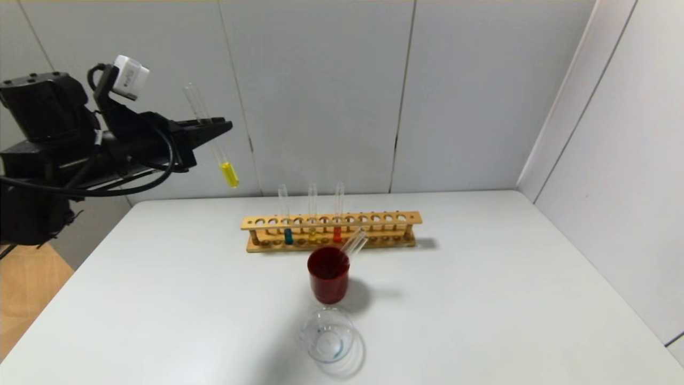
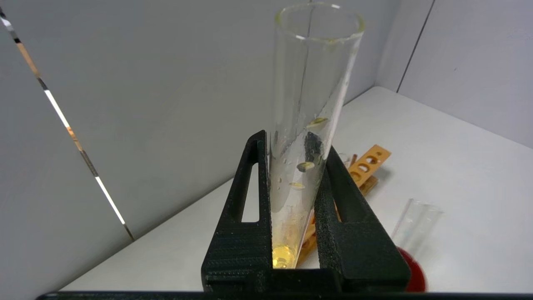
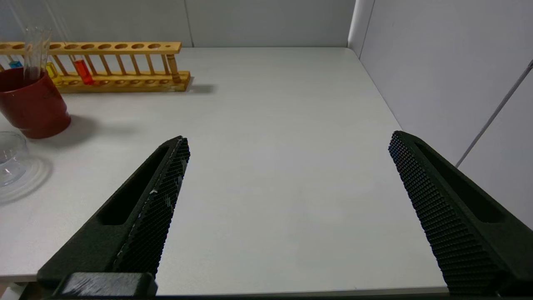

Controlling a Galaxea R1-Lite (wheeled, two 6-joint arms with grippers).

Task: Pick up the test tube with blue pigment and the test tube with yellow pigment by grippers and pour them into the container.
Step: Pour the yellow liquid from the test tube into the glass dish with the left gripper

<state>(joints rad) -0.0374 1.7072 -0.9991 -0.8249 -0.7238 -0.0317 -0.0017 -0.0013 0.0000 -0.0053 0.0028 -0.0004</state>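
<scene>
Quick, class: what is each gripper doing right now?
Left gripper: shut on the yellow test tube, held up in the air.
Right gripper: open, empty, above the table.

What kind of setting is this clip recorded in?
Probably a mock chemistry bench in a panelled booth: a wooden test tube rack, a glass beaker, and a tube of yellow liquid on or above a white table.

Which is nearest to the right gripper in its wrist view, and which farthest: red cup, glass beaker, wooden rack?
From the open right gripper:
1. Glass beaker, at the picture's edge, nearest the camera.
2. Red cup, just behind the beaker, an empty tube standing in it.
3. Wooden rack, farthest back, near the wall.
</scene>
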